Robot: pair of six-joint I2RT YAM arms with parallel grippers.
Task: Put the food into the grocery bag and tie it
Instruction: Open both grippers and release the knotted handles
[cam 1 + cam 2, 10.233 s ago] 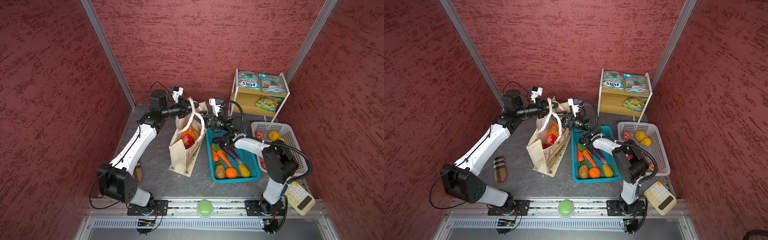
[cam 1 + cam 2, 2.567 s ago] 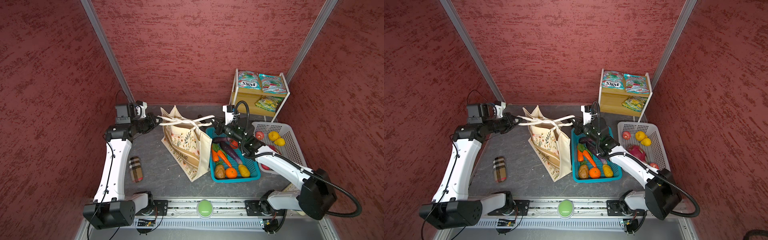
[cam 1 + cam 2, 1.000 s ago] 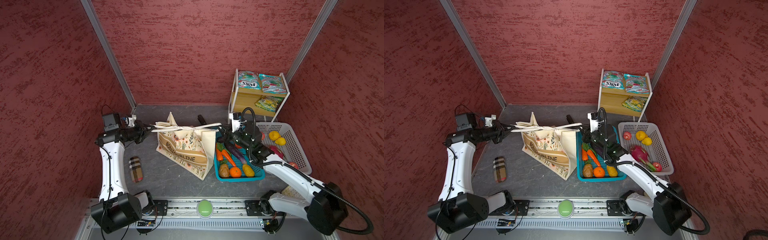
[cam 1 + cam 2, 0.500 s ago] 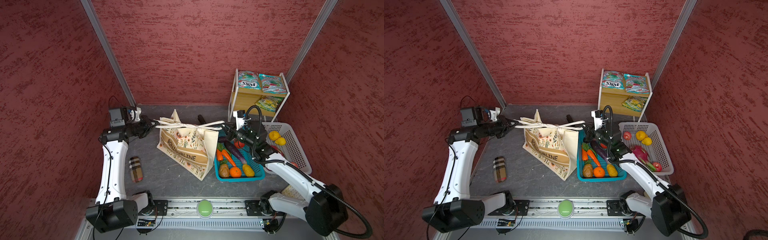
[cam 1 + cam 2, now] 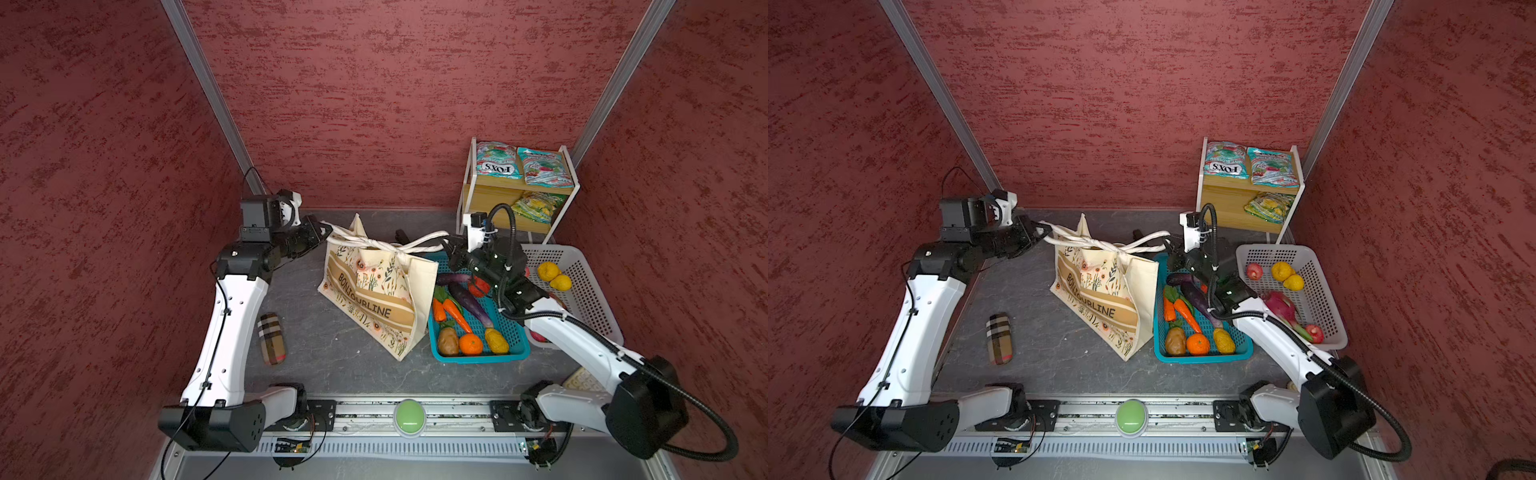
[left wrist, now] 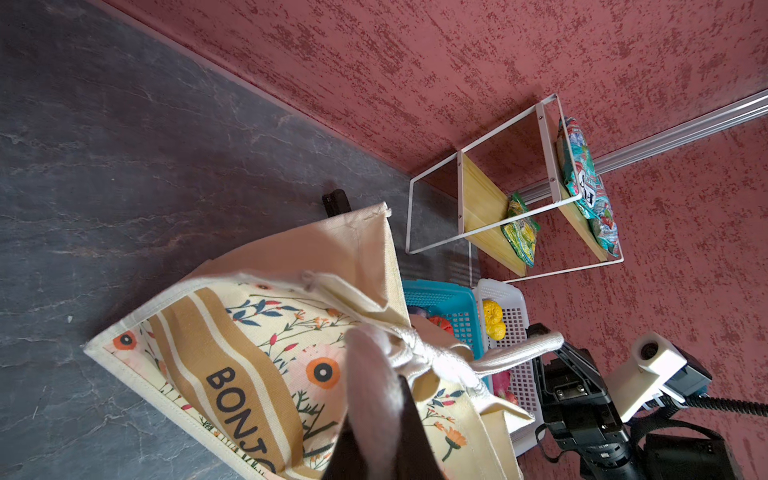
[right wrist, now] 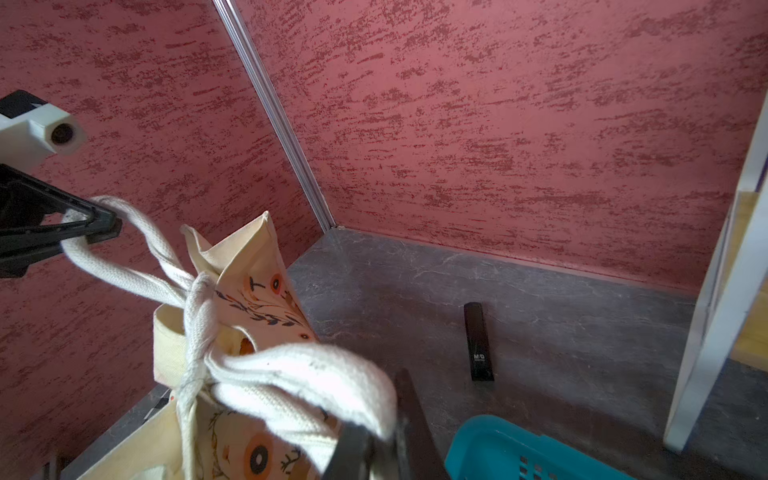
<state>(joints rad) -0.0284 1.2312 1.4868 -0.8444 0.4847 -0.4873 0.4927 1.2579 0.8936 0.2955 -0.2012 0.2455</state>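
Standing near the middle of the tabletop [image 5: 332,361], the cream floral grocery bag [image 5: 376,291] leaned slightly, its right side right against the left rim of the teal basket [image 5: 478,358]. Its white rope handles [image 5: 417,243] were crossed into a knot [image 5: 371,243] above the mouth, with one loop running out to each side. The left gripper [image 5: 322,227], toward the back left corner, was closed tight on the end of the left loop, and the right wrist view showed the rope pinched at its black tips [image 7: 102,222]. The right gripper [image 5: 448,246], above the back edge of the teal basket, was likewise clamped shut on the right loop, which curved a little. What lay inside the bag could not be made out.

Toy carrots [image 5: 451,311], an aubergine [image 5: 469,303], a potato [image 5: 448,340] and an orange [image 5: 471,344] filled the teal basket. Lemons [image 5: 555,276] sat in the white basket [image 5: 598,316] at the right edge. FOX'S packets [image 5: 498,164] topped the wooden shelf rack [image 5: 511,195] in the back right corner. A tartan pouch [image 5: 272,338] lay near the left edge.
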